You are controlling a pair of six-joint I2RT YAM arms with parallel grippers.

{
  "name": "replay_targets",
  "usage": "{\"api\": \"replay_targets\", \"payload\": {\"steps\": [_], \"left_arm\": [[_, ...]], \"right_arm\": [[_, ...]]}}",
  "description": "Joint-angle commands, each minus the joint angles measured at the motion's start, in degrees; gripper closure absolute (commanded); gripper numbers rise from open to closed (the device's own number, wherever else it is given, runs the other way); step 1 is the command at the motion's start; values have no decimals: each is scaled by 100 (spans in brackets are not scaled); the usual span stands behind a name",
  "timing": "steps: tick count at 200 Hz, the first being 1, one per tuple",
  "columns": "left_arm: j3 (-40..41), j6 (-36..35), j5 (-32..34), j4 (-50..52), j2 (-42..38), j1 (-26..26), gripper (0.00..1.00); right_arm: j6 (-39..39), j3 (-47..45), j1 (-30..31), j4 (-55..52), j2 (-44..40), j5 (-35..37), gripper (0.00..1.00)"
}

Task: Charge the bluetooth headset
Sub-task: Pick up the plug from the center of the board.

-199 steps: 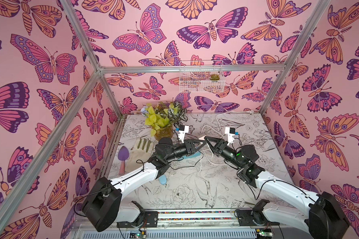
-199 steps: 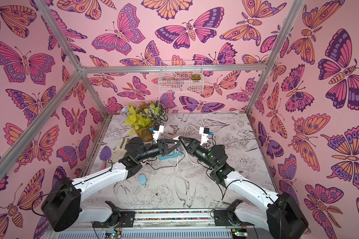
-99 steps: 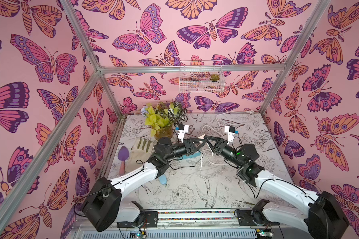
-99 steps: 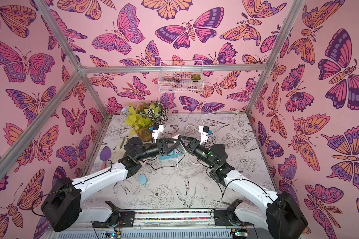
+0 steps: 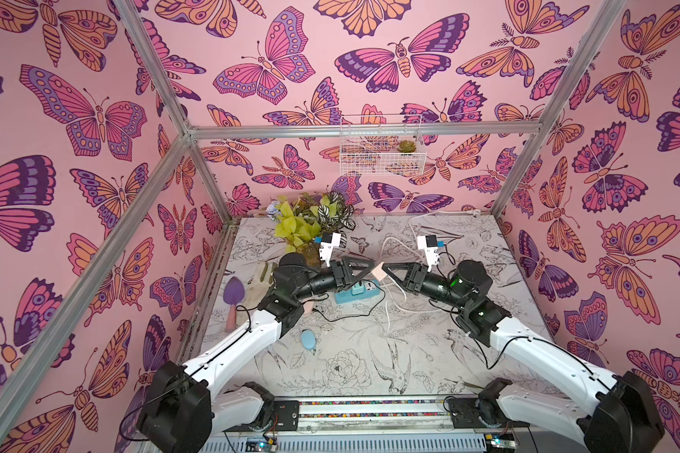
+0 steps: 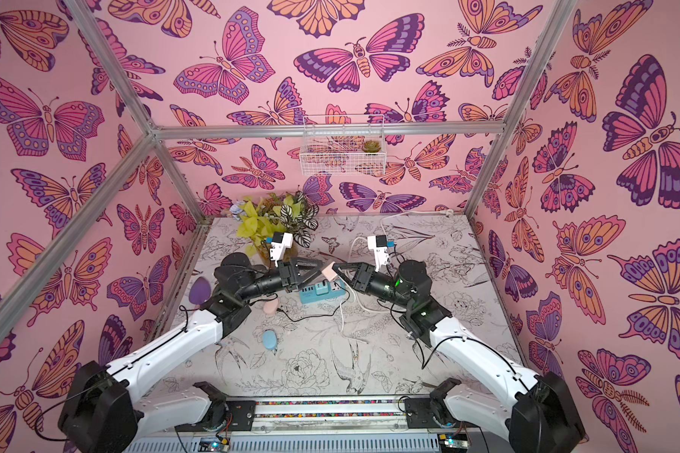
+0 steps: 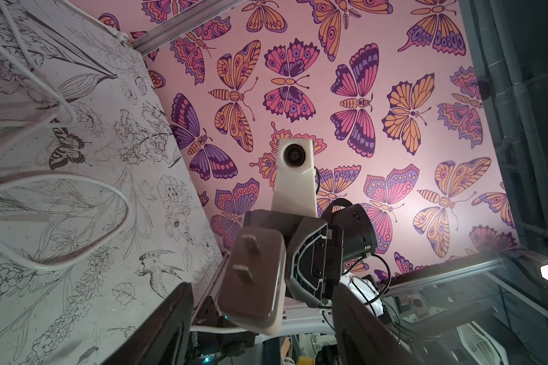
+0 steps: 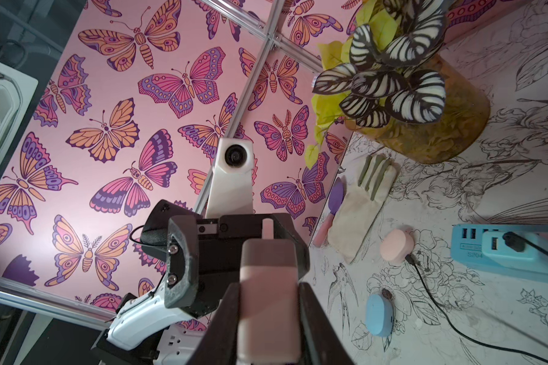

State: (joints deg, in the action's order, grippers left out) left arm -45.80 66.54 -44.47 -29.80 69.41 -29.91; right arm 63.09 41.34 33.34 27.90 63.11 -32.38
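**Inspector:** State of the pincers?

**Officer:** The right gripper (image 8: 268, 294) was clamped on the pink plug adapter (image 7: 253, 278), held in the air over the blue power strip (image 5: 356, 292) near the middle of the tabletop (image 5: 370, 353). The left gripper (image 5: 371, 268) stood with jaws apart, one either side of the adapter and clear of it.

**Inspector:** And the headset?

**Officer:** The pink headset case (image 8: 396, 245) lay on the tabletop between the power strip and the left edge, beside a glove (image 8: 361, 208). The end of a black cable (image 8: 437, 303) lay against it; whether it was seated, I could not tell. A blue case (image 8: 381, 316) lay nearer the front edge.
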Motion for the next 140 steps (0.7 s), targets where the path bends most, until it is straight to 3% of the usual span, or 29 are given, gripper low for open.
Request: {"api": "replay_targets", "payload": {"steps": [1, 17, 35, 76, 87, 94, 109, 140], "left_arm": [[-211, -299, -536, 352, 137, 38, 30], [-254, -289, -695, 311, 180, 39, 34], [-263, -243, -853, 203, 205, 42, 44], [-137, -139, -978, 31, 205, 30, 79], [-76, -46, -938, -118, 213, 35, 86], [-33, 48, -899, -246, 229, 30, 91], [91, 281, -711, -564, 271, 40, 95], [352, 842, -407, -1548, 569, 30, 100]], "right_arm": [[-240, 314, -18, -182, 60, -625, 89], [-271, 391, -21, -237, 73, -770, 89], [-287, 434, -25, -268, 103, -860, 89], [-4, 391, -91, 84, 253, -985, 85], [8, 414, -92, 105, 266, -997, 76], [2, 435, -93, 26, 258, -997, 65], [-132, 462, -91, -199, 188, -917, 49], [-143, 285, -31, -205, 72, -723, 42]]}}
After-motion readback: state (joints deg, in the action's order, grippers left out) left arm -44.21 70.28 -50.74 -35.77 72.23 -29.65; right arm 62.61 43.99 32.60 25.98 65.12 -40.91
